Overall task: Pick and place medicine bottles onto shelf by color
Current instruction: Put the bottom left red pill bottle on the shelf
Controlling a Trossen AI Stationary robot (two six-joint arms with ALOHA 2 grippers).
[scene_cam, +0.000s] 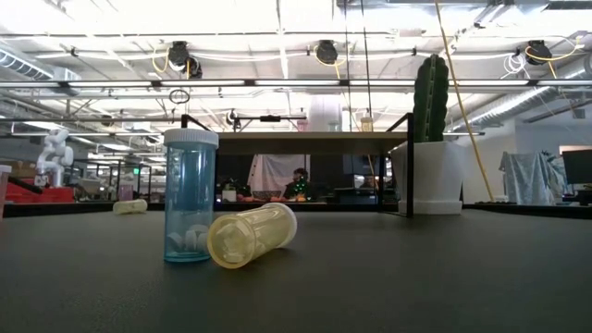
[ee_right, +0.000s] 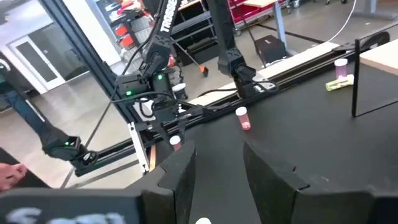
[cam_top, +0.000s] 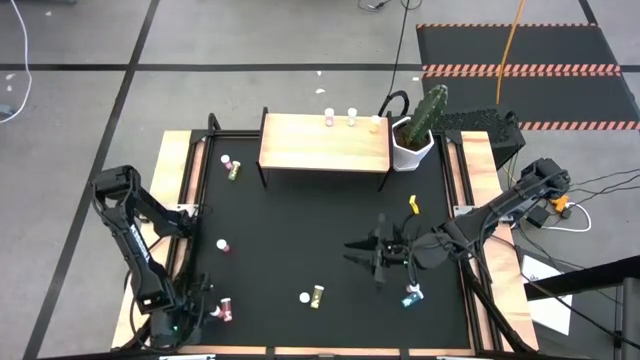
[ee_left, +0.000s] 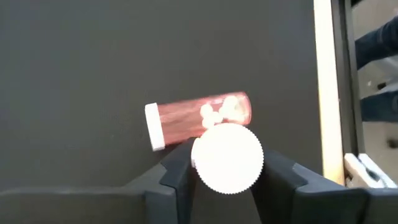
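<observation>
My left gripper (cam_top: 207,306) is at the near left corner, shut on a bottle of which only the white cap (ee_left: 227,157) shows; its body is hidden under the cap. A pink bottle (ee_left: 199,118) lies on its side just beyond it. My right gripper (cam_top: 362,256) is open and empty over the mat's near right, its fingers pointing toward the table's left edge. A teal bottle (cam_top: 411,298) stands upright near it, and in the low view (scene_cam: 190,196) a pale yellow bottle (scene_cam: 252,235) lies beside it. The wooden shelf (cam_top: 325,145) stands at the far middle with three bottles (cam_top: 352,119) along its far edge. My left gripper has the bottle's white cap (ee_left: 198,163) pinched between its two fingers (ee_left: 177,174), which come from above and point down. The bottle is upright. The cap hides its base, so I cannot tell whether it stands on the mat or is lifted.
Loose on the black mat are a yellow bottle (cam_top: 316,295) at the near middle, a pink one (cam_top: 222,244) at the left, a pink and a yellow one (cam_top: 231,168) left of the shelf, and a yellow piece (cam_top: 413,205). A white pot with a cactus (cam_top: 415,140) stands right of the shelf.
</observation>
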